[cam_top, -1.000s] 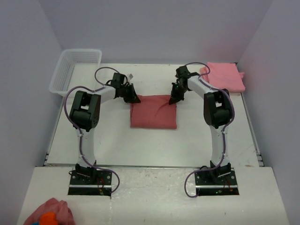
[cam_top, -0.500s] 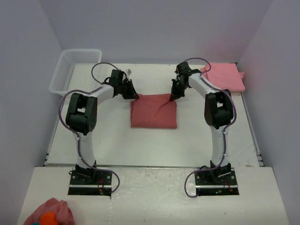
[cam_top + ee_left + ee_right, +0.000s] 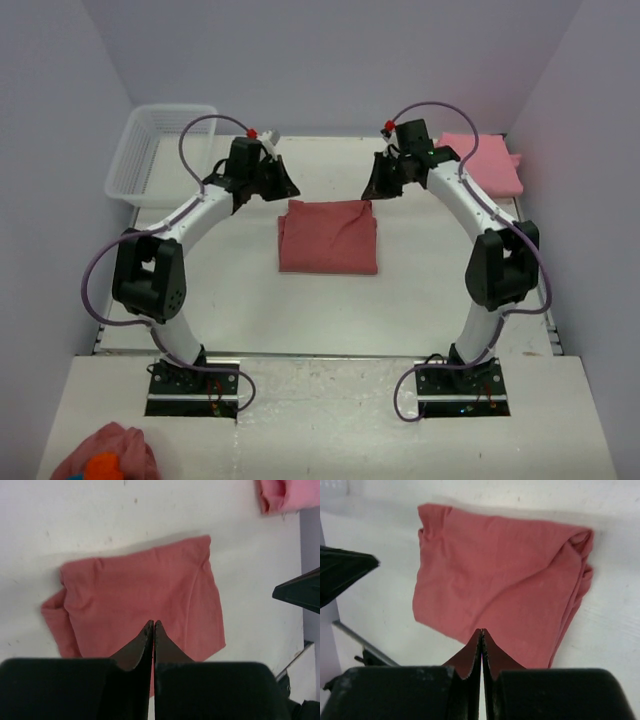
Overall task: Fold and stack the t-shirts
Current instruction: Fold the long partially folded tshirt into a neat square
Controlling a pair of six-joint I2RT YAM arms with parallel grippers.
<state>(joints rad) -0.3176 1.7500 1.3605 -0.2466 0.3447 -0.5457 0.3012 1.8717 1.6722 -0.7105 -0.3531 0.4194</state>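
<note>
A folded dusty rose-red t-shirt (image 3: 328, 236) lies flat in the middle of the table; it also shows in the left wrist view (image 3: 145, 597) and in the right wrist view (image 3: 505, 580). A folded lighter salmon-pink t-shirt (image 3: 485, 163) lies at the back right; its corner shows in the left wrist view (image 3: 287, 494). My left gripper (image 3: 283, 189) hangs above the table just beyond the red shirt's far left corner, shut and empty (image 3: 153, 626). My right gripper (image 3: 374, 190) hangs above the far right corner, shut and empty (image 3: 481, 632).
A white mesh basket (image 3: 160, 150) stands at the back left. A small pink cloth lump with an orange patch (image 3: 105, 455) lies on the near ledge at the bottom left. White walls close in the table at the back and sides.
Both grippers have lifted off the red shirt's far corners and drawn back and up; the arms have straightened. The shirt lies as it was, folded.
</note>
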